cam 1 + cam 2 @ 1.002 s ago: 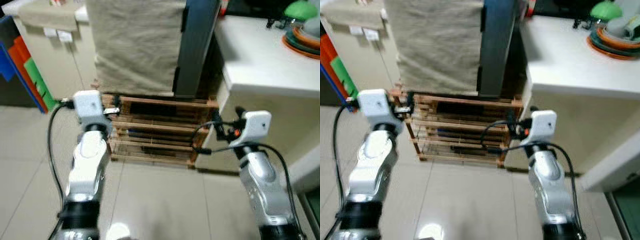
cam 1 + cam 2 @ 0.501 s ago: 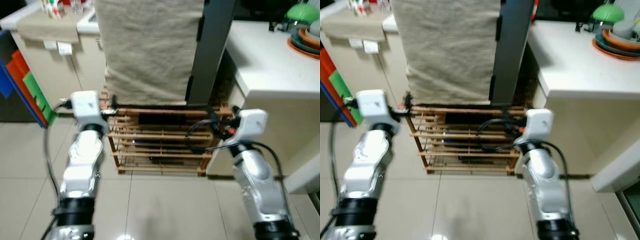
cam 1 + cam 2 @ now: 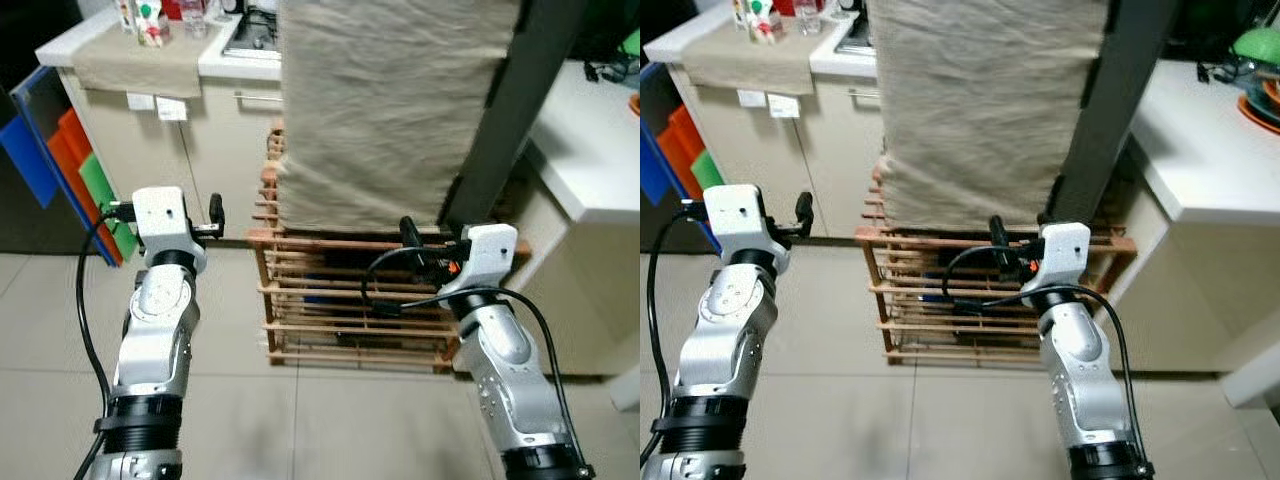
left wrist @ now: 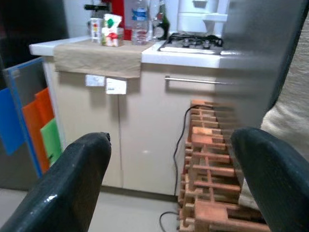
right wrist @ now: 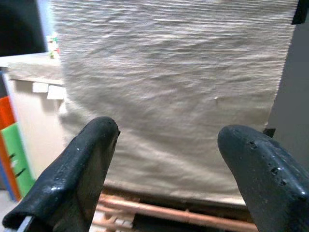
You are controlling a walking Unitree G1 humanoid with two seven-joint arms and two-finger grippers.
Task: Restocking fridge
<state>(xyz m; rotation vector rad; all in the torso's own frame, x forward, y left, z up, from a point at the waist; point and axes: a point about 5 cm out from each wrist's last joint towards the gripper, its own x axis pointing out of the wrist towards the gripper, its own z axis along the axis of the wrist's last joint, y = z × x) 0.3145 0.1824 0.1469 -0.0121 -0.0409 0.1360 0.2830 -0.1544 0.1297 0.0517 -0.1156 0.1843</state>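
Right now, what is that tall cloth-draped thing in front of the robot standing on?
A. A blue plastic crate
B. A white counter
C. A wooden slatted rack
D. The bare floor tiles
C. The beige cloth hangs down over the tall unit, and directly under its lower edge sits a wooden slatted rack resting on the tiled floor.

Tiled floor [image 3: 330,420]; beige cabinet [image 3: 180,140] (hob on top); white counter [image 3: 585,160].
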